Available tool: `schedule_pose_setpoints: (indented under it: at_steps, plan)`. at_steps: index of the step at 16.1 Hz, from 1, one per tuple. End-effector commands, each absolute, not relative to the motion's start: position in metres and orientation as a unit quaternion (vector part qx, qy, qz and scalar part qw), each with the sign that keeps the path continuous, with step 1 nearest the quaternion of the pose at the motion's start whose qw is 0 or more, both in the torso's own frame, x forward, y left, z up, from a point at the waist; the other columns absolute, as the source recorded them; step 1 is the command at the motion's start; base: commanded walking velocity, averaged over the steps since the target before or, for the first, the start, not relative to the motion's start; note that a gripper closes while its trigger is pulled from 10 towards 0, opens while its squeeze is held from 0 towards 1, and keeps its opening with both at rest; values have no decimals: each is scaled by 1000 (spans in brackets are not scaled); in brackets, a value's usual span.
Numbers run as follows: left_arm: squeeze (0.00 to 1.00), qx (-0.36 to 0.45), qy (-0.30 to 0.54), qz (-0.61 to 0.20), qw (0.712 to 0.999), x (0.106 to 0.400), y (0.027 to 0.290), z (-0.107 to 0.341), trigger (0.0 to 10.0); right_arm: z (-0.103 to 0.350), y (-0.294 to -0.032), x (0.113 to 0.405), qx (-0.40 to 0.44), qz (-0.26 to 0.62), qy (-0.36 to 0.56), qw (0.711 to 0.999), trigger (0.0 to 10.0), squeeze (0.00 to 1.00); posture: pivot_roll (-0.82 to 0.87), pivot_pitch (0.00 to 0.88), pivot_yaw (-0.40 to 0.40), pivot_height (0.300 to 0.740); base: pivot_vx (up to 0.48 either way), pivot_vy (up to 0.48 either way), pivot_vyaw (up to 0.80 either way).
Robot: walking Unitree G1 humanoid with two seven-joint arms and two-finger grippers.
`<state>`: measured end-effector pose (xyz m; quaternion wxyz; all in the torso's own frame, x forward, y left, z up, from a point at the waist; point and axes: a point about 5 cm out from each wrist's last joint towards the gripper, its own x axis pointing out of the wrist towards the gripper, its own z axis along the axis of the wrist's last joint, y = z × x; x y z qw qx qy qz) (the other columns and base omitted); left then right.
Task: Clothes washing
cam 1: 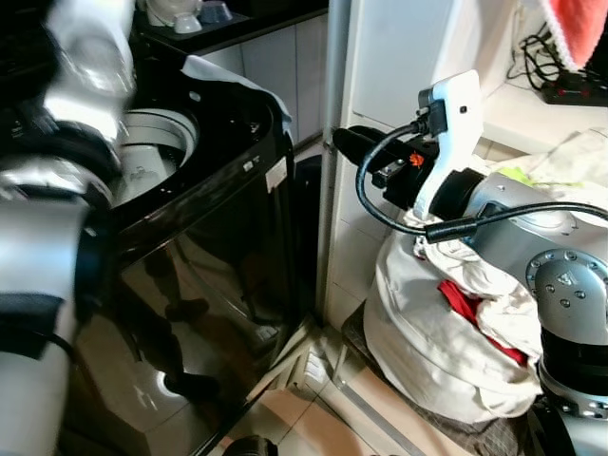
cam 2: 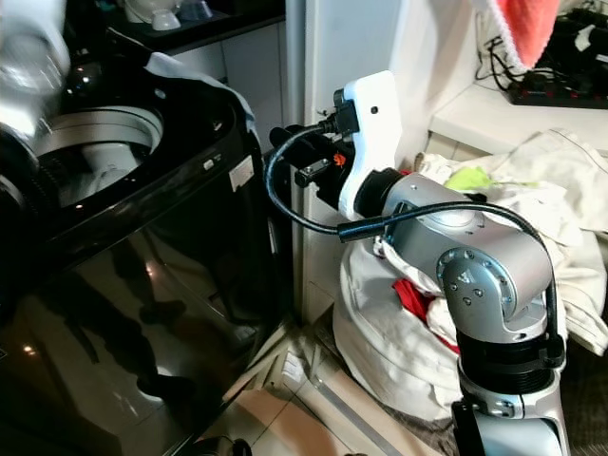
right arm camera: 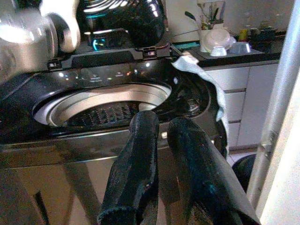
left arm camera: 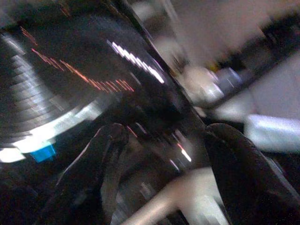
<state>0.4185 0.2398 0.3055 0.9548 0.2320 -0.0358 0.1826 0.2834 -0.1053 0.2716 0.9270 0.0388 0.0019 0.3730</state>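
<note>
Blurred left tool (left arm camera: 161, 154) gapes over the washing machine (cam 1: 204, 237); right tool (right arm camera: 161, 140) nearly clenched, empty.

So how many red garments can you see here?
2: a red cloth tucked in the white laundry bag on the floor, and a coral-red towel hanging above the white shelf. More may be buried.

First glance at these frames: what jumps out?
The glossy black top-load washing machine on the robot's left, lid up and steel drum exposed. To its right sits a white laundry bag stuffed with clothes, something red showing. The right gripper hovers between them, fingers nearly together, empty.
</note>
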Motion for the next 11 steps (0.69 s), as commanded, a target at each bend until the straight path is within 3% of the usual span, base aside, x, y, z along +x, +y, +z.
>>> schedule_pose_setpoints:
  at_steps: [1, 3, 5, 6, 8, 11]
  plan:
    - [0, 193, -21, 151, 969, 421, 234, 297, 10000, 275, -104, 280, 33, 375, -8, 927, 10000, 0, -10, 0, 83, 740, 0, 0, 0]
    - [0, 102, -37, -3, 994, 426, 193, 278, 10000, 267, -113, 284, -2, 325, 0, 946, 10000, 0, -13, 0, 89, 740, 0, 0, 0]
    - [0, 69, -61, -120, 989, 424, 160, 264, 10000, 254, -127, 296, -60, 239, 21, 969, 10000, 0, -10, 0, 87, 740, 0, 0, 0]
    - [0, 47, -86, -217, 971, 416, 134, 252, 10000, 242, -146, 307, -80, 159, 51, 983, 10000, 1000, 1, 0, 78, 740, 0, 0, 0]
    - [0, 35, -109, -278, 954, 405, 115, 242, 10000, 236, -160, 312, -87, 115, 65, 987, 10000, 1000, 1, 0, 77, 740, 0, 0, 0]
    - [0, 2, -130, -363, 923, 364, 88, 204, 10000, 221, -222, 330, -91, -25, 88, 992, 10000, 1000, 7, 0, 71, 740, 0, 0, 0]
